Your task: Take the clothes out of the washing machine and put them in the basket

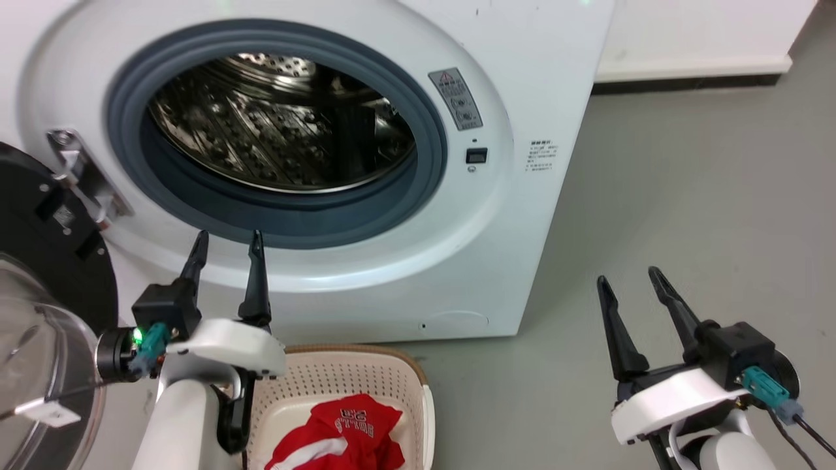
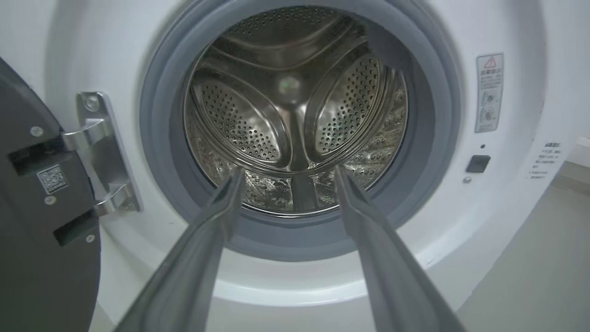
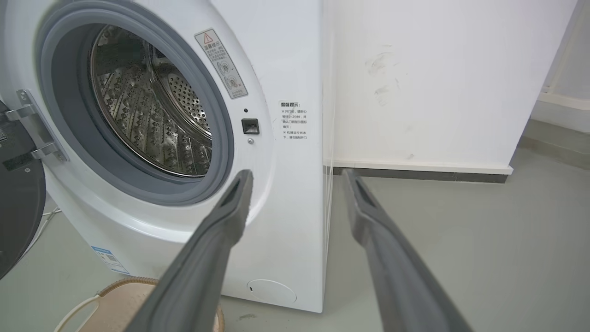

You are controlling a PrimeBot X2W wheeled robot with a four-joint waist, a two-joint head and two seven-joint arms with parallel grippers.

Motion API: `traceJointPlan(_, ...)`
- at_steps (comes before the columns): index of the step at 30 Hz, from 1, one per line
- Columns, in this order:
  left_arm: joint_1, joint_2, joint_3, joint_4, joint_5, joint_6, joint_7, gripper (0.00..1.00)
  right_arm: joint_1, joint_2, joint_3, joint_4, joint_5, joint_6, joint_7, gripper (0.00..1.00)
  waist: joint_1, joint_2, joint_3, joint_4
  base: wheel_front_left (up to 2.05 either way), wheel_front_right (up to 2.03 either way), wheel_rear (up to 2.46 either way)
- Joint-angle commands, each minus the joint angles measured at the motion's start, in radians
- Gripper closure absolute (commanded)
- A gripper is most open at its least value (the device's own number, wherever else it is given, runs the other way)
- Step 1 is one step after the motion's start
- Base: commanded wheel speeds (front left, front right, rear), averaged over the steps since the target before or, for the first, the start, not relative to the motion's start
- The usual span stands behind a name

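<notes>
Apparently the steel drum (image 1: 281, 130) is showing empty. Judging the step as a last check, the left gripper (image 1: 228, 235), jaws spread at the porthole, should be probing low, clear of the grey gasket (image 1: 431, 130). Right gripper (image 1: 627, 275) is hanging spread over the floor. The red jersey (image 1: 339, 431) is lying crumpled in the basket (image 1: 346, 350), lettering up and long axis roughly diagonal.

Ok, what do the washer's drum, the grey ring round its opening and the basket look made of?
Perforated silver drum: polished stainless steel by the look, with mirror glints and punched holes. Grey porthole ring: probably rubber, matte, no reflections. Cream perforated basket: smooth moulded plastic; its brown rim looks woven, though possibly plastic too.
</notes>
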Motion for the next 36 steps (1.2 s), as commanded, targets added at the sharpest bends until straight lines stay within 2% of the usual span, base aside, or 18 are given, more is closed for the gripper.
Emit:
traceJointPlan(1,0.025,-0.002,0.0,-0.021,0.01,0.002,-0.002,0.0,0.016,0.0,-0.003,-0.006,-0.007,0.0,0.003,0.0,0.0002,-0.0001,-0.022,0.008,0.0,0.0,0.0)
traceJointPlan(5,0.106,-0.003,-0.002,-0.133,0.036,0.003,-0.002,0.0,0.048,0.0,-0.014,-0.021,-0.008,0.0,0.01,0.0,0.0002,-0.0001,-0.064,0.015,0.0,0.0,0.0)
traceJointPlan(10,0.213,-0.012,-0.014,-0.198,0.047,0.013,-0.002,0.0,0.079,0.0,-0.029,-0.036,-0.015,0.0,0.021,0.0,0.0002,-0.0001,-0.096,0.023,0.0,0.0,0.0)
traceJointPlan(19,0.31,-0.021,-0.029,-0.21,0.032,0.026,-0.001,0.0,0.106,0.0,-0.028,-0.053,-0.019,0.0,0.034,0.0,0.0002,-0.0001,-0.113,0.02,0.0,0.0,0.0)
traceJointPlan(36,0.329,-0.002,-0.041,-0.233,0.027,0.042,0.006,0.0,0.11,0.0,-0.026,-0.06,-0.006,0.0,0.043,0.0,0.0002,-0.0001,-0.115,0.014,0.0,0.0,0.0)
